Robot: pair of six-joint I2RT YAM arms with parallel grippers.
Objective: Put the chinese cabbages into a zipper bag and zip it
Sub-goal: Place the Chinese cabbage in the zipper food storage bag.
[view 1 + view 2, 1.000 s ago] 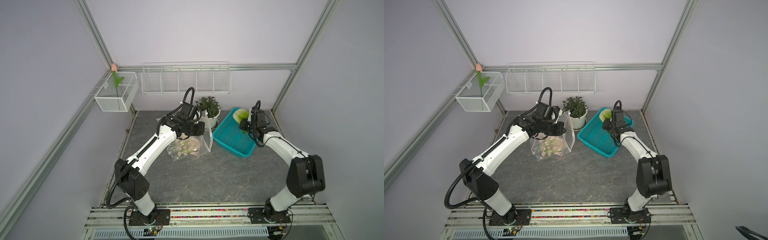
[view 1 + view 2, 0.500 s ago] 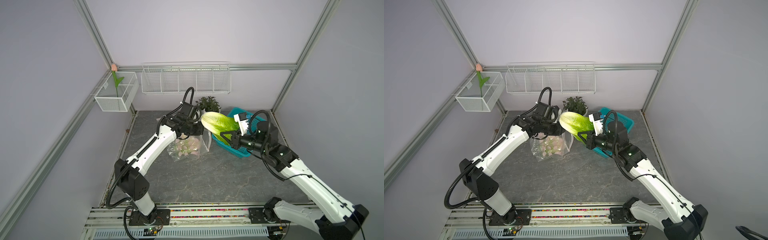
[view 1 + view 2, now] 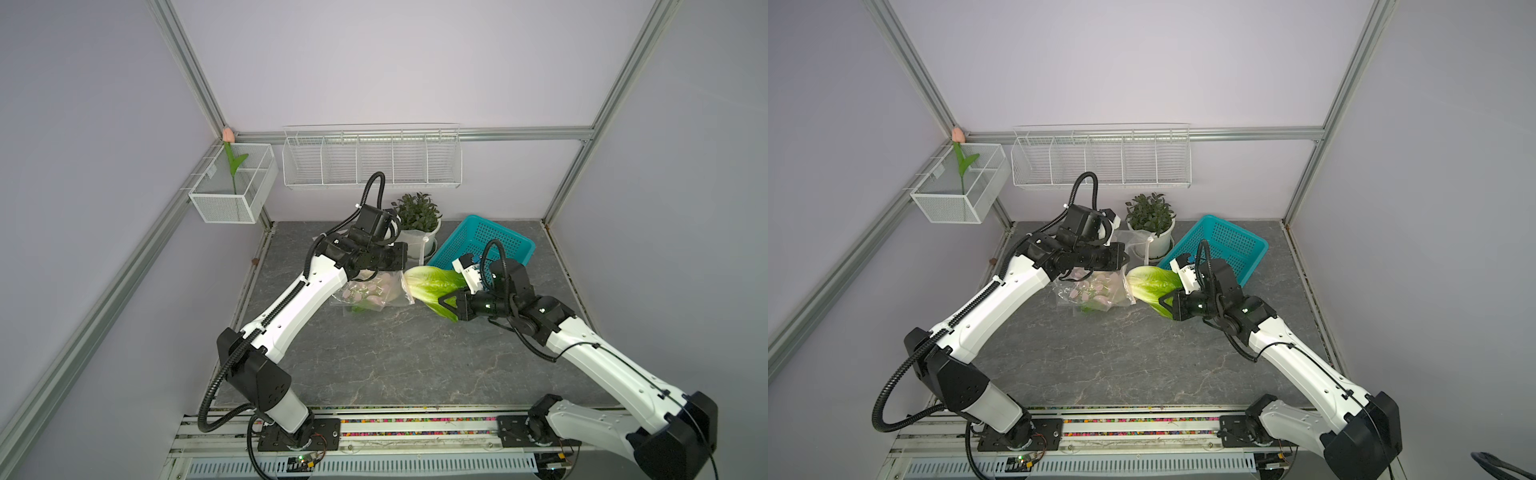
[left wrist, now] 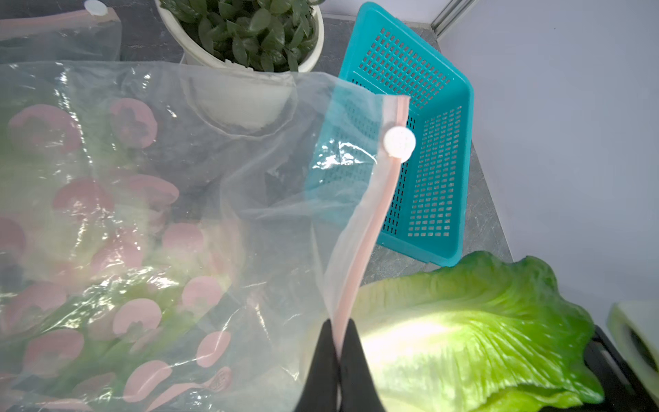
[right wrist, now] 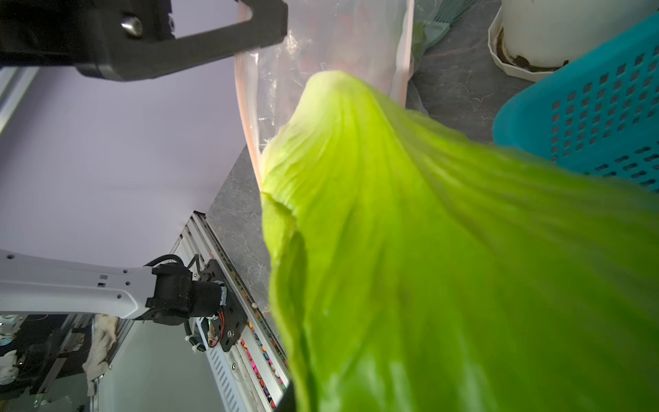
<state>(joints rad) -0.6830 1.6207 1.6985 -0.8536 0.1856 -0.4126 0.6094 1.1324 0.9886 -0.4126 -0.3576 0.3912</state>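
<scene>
Left wrist view shows the left gripper (image 4: pixel 338 356) clenched on the pink zip strip of the zipper bag (image 4: pixel 178 178), with the white slider (image 4: pixel 399 142) farther along that strip. Pale green cabbages (image 4: pixel 39 221) lie inside, seen through the pink-spotted film. In both top views the bag rests on the grey table (image 3: pixel 395 353), and its mouth is lifted and faces the right arm. The right gripper (image 3: pixel 453 297) grasps a third chinese cabbage (image 3: pixel 432 284) by its leafy end, above the table. Its whitish base sits at the bag's mouth, between the two zip strips in the right wrist view. Behind it stand a teal basket (image 3: pixel 498 241) and a potted plant (image 3: pixel 415 212).
</scene>
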